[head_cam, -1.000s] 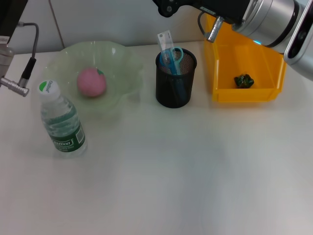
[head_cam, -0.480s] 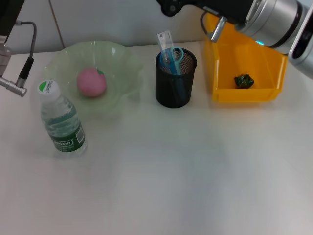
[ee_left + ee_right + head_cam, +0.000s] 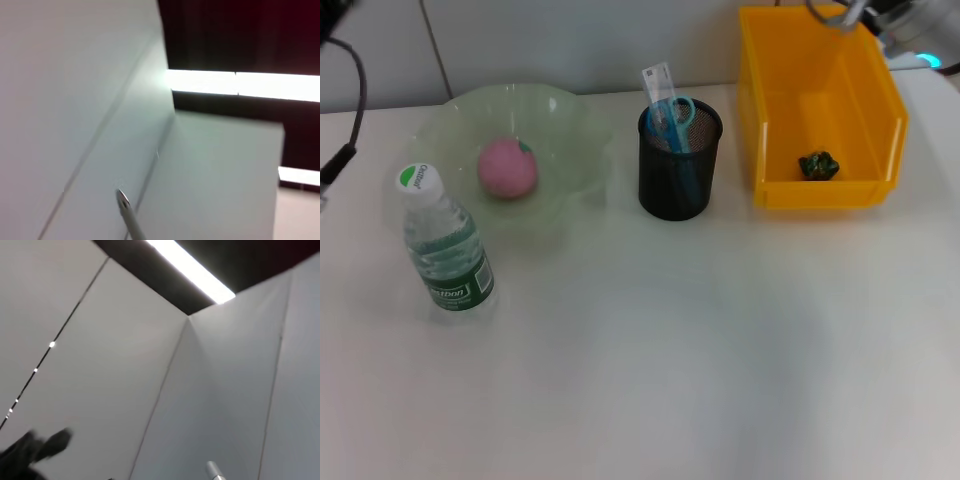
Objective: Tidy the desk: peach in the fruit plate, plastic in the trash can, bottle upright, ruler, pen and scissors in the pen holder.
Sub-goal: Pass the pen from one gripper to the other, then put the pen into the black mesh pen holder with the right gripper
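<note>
Sitting in the green plate (image 3: pixel 575 130), the peach (image 3: pixel 507 168) is resting near its middle, and the bottle (image 3: pixel 444 248) is standing upright just in front of the plate's left rim. The holder (image 3: pixel 679 172) is carrying the ruler (image 3: pixel 658 83) and the blue-handled scissors (image 3: pixel 677 111), both poking up out of it; a pen may be in there too, but I cannot pick it out. The dark green plastic (image 3: pixel 818 165) is lying on the floor of the yellow bin (image 3: pixel 775 90), near its front wall.

Judging by that layout, nothing on the desk (image 3: pixel 670 350) is calling for another grasp, so the coming move looks like parking, not reaching. Both arms are sitting well away from every item: only a cable (image 3: pixel 345 160) is showing at the left edge of the head view, and a sliver of the right arm (image 3: pixel 910 25) is showing at the top right corner, beyond the bin. Both wrist views are pointing up at walls and ceiling lights. Neither gripper is showing, so I cannot tell whether either is released or clenched.
</note>
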You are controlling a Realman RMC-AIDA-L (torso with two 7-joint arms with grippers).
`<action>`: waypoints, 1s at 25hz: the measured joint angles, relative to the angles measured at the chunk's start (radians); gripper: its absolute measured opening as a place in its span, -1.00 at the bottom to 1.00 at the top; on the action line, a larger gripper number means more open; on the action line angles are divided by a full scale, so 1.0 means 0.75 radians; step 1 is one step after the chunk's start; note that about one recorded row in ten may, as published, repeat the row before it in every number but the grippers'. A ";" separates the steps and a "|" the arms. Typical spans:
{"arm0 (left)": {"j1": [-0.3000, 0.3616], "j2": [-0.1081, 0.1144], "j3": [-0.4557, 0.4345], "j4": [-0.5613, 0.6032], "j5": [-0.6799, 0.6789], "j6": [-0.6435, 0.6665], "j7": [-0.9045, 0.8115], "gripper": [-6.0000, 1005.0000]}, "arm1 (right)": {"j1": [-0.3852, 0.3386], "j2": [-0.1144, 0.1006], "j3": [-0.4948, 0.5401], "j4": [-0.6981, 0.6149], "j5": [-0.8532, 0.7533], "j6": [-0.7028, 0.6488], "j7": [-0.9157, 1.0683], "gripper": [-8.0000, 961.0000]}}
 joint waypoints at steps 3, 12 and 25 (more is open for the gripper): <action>0.034 0.010 -0.134 0.112 0.265 0.001 -0.017 0.58 | -0.056 -0.021 -0.004 -0.130 -0.054 0.035 0.275 -0.70; 0.092 0.033 -0.414 0.278 0.855 0.079 -0.081 0.57 | -0.120 -0.133 0.029 -0.704 -0.608 0.126 1.302 -0.70; 0.168 -0.019 -0.501 0.497 1.235 0.251 0.004 0.58 | 0.380 -0.287 0.122 -1.001 -1.748 -0.276 2.298 -0.70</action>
